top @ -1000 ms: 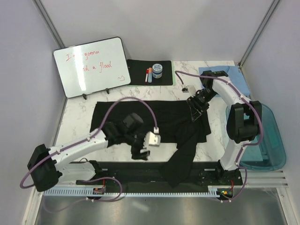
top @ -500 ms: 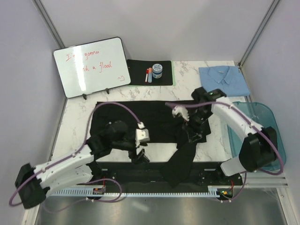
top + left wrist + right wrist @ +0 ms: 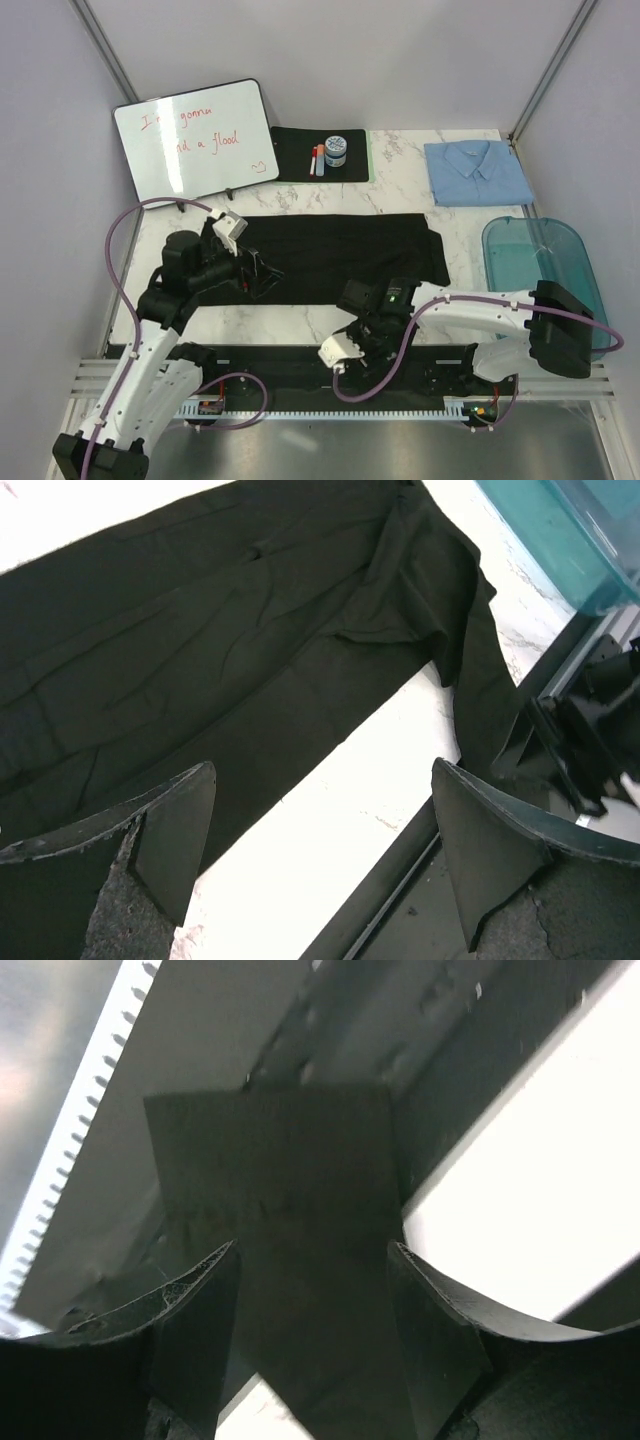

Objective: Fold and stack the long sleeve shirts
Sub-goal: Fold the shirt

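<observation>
The black shirt lies spread flat across the middle of the counter, its long side running left to right. One sleeve trails toward the near edge. The light blue shirt sits folded at the far right corner, only a narrow gap from it. My left hand hovers over the black shirt's near left part, fingers spread, holding nothing. My right hand is low at the near edge, right of centre, fingers apart. Dark cloth shows in the gap, but I cannot tell whether they touch it.
</observation>
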You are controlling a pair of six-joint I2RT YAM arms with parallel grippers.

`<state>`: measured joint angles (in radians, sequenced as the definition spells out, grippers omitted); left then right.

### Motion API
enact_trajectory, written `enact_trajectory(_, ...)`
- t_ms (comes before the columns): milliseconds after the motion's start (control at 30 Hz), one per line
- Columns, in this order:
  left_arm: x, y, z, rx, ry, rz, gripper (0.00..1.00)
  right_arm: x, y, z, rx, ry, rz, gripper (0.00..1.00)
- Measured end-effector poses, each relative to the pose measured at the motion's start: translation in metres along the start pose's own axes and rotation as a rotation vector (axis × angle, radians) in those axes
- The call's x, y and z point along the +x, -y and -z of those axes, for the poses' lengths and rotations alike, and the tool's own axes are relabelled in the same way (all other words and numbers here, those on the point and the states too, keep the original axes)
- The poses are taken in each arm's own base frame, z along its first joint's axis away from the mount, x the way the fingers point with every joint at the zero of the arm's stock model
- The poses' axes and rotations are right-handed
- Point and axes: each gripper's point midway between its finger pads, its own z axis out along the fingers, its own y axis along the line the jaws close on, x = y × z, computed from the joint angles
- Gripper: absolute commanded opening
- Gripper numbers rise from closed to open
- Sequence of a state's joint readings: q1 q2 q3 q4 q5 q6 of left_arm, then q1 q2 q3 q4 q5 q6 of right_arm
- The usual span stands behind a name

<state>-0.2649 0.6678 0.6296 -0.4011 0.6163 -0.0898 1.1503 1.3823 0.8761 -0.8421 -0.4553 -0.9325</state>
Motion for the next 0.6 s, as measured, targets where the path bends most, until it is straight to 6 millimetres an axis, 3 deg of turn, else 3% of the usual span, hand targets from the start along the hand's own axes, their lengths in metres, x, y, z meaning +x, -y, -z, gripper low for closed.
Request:
enact_trajectory(200, 0.001, -0.007, 0.004, -0.013, 0.000, 0.060, 0.95, -0.013, 0.006, -0.020, 0.041, -0.007, 0.142, 0.70)
enact_trajectory(600, 0.002, 0.002, 0.004, 0.042, -0.007, 0.065, 0.95, 0.001, 0.012, -0.046, -0.003, -0.061, 0.199, 0.65)
